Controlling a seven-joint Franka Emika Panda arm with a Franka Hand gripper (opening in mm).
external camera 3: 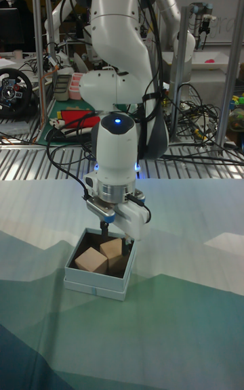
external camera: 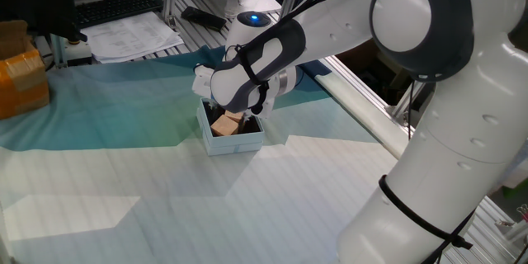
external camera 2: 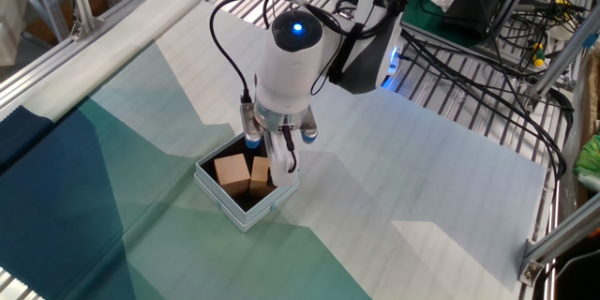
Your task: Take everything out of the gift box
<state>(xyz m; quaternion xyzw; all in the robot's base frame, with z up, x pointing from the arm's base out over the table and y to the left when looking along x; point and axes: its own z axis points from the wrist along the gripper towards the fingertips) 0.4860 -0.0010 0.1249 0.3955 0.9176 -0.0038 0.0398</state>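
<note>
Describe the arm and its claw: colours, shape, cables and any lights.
The arm is glossy white with rounded, bulbous links and dark grey-black bands at the joints. Black cables loop outside it to the wrist. A blue light glows on the wrist. The claw has a white body and slim dark fingers.

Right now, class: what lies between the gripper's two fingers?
One wooden cube, raised above the other cube in the gift box; the gripper straddles it, in the other fixed view.
</note>
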